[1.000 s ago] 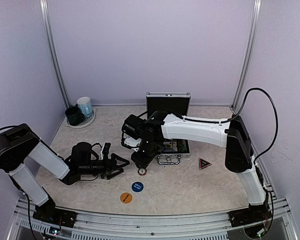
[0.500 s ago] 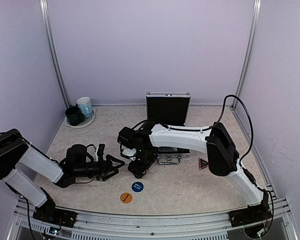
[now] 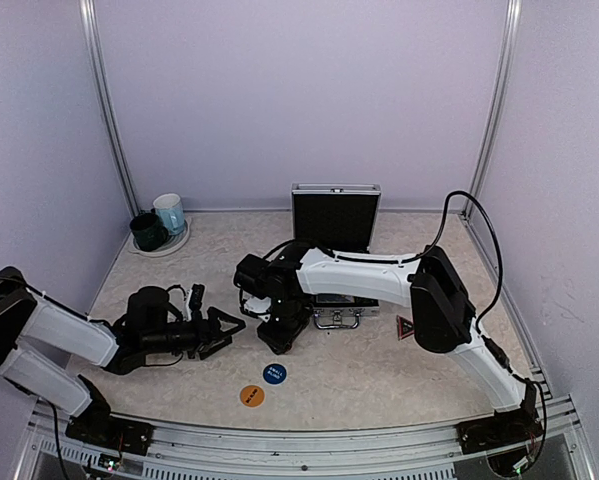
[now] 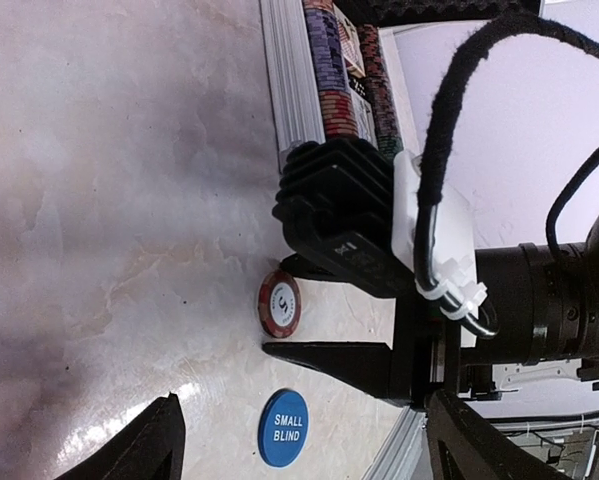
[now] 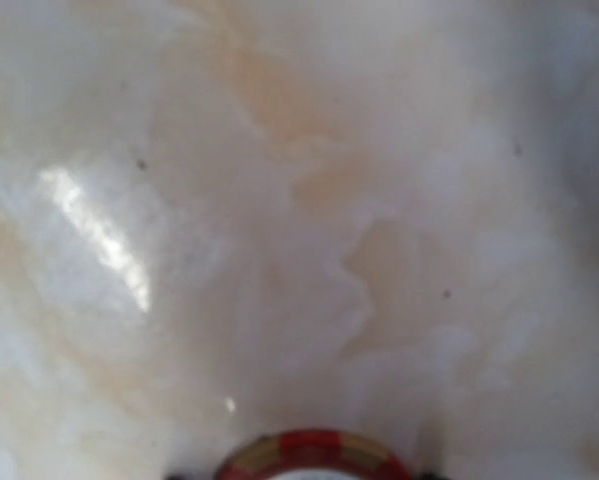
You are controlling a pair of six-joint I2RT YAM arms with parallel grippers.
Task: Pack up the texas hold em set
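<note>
The silver case stands open, its black-lined lid upright, with chip stacks in the base. A red poker chip lies flat on the table in front of it. My right gripper points down at the chip, its fingers on either side with a thin gap, open. In the right wrist view the chip shows at the bottom edge. My left gripper lies low, wide open and empty, aimed at the chip. The blue button, orange button and dark triangular marker lie loose.
A dark green mug and a light blue mug sit on a coaster at the back left. Walls close in the table on three sides, and a metal rail runs along the near edge.
My right arm has dropped lower, and its gripper now hides in the top view the red chip that showed at its tip. My left gripper has drawn back slightly to the left.
</note>
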